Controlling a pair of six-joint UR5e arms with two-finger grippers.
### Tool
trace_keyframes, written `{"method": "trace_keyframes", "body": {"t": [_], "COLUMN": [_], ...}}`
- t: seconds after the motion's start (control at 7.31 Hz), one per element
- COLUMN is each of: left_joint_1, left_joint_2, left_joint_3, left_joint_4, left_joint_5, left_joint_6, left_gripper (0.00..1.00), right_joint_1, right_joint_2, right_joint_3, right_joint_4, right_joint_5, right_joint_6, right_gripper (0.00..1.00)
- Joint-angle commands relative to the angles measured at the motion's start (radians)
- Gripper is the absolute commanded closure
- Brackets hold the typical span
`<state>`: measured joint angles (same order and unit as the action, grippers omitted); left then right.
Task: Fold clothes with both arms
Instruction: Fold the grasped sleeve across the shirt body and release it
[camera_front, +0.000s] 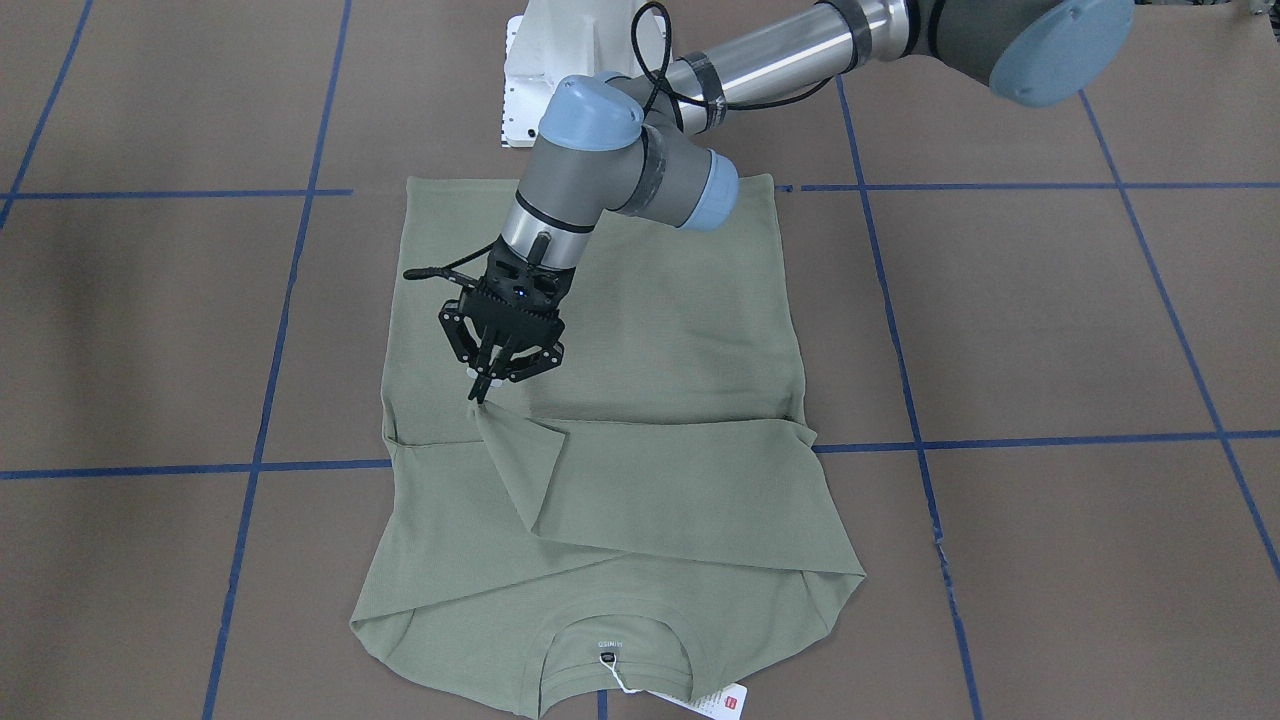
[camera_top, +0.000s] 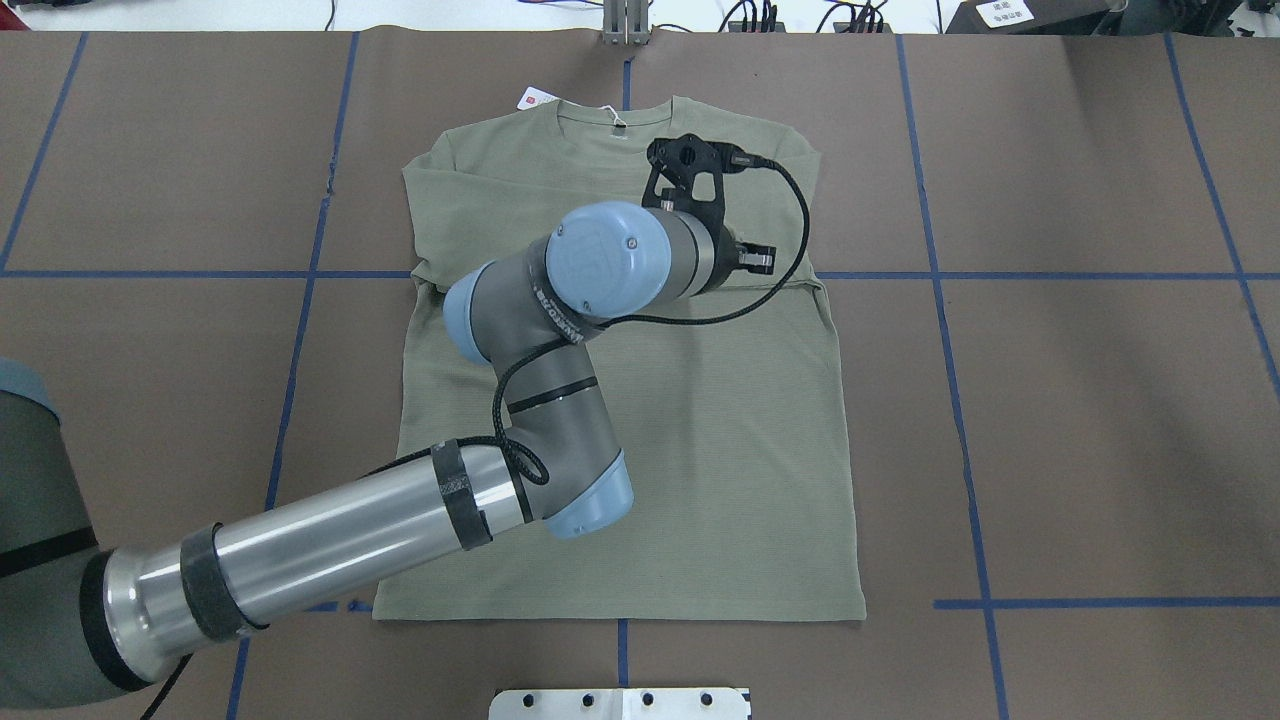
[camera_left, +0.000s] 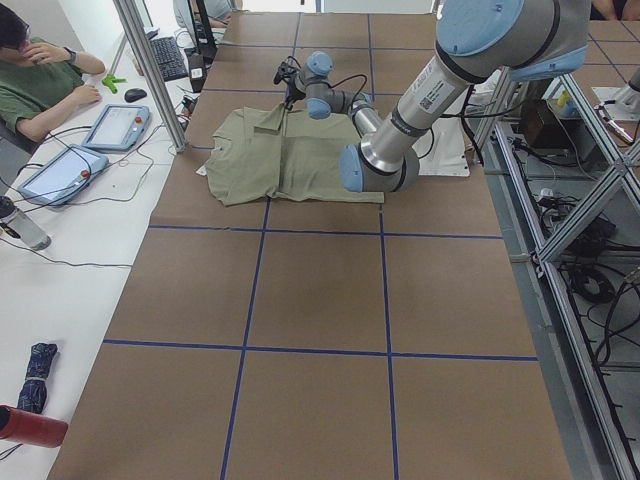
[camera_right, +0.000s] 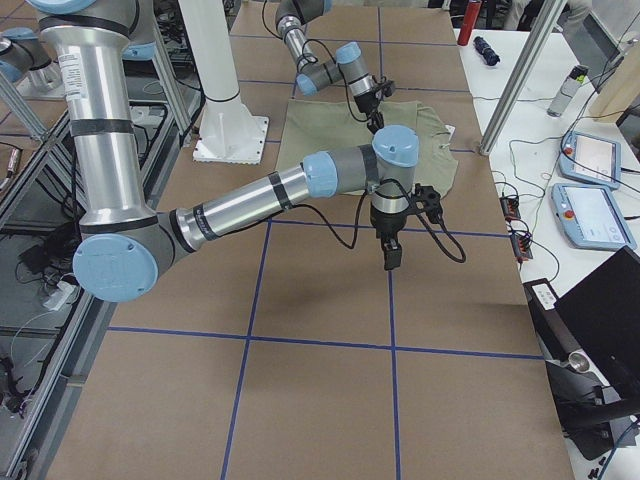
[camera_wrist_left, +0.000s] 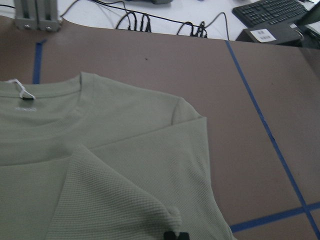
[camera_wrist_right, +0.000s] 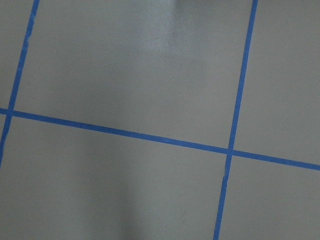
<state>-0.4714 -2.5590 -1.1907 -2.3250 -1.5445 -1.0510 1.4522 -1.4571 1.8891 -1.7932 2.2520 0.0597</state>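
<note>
Matte brown table, ribbed sage shirt

Shirt lay flat on table, neck away from robot, hang tag beyond collar; sleeve lay across chest, its end pinched in left gripper; right gripper hung well apart, over table on robot's right

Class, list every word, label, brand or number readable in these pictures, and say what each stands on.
"MINISO", upside down in the front view: neck print of the sage-green knit shirt.
White hang tag with red mark: no legible text.
Lettering on the grey left arm: too small to read.
White sign beyond the table: too blurred.
</note>
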Motion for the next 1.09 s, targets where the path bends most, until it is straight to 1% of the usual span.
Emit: {"method": "trace_keyframes", "body": {"t": [0.0, 0.41, 0.55, 0.68, 0.82, 0.96], "left_joint_1": [0.045, 0.051, 0.053, 0.051, 0.048, 0.009], "left_joint_2": [0.017, 0.006, 0.011, 0.022, 0.048, 0.06], "left_joint_3": [0.005, 0.006, 0.003, 0.0, -0.003, -0.026], "left_joint_4": [-0.06, -0.062, -0.082, -0.144, -0.146, -0.096], "left_joint_5": [0.009, 0.003, 0.004, 0.003, 0.003, -0.023], "left_joint_6": [0.036, 0.091, 0.082, 0.013, -0.003, 0.012], "left_gripper": [1.0, 1.0, 0.01, 0.0, 0.0, 0.0], "right_joint_1": [0.0, -0.001, -0.001, -0.001, -0.003, -0.004], "right_joint_2": [0.0, 0.0, -0.002, -0.003, 0.003, 0.011], "right_joint_3": [0.002, 0.002, 0.001, -0.008, -0.004, -0.001], "right_joint_4": [0.0, 0.0, 0.011, 0.078, 0.092, 0.119], "right_joint_5": [0.0, 0.0, 0.003, 0.011, 0.015, 0.035], "right_joint_6": [0.005, 0.006, 0.008, 0.017, 0.02, 0.02], "right_gripper": [0.0, 0.0, 0.0, 0.0, 0.0, 0.0]}}
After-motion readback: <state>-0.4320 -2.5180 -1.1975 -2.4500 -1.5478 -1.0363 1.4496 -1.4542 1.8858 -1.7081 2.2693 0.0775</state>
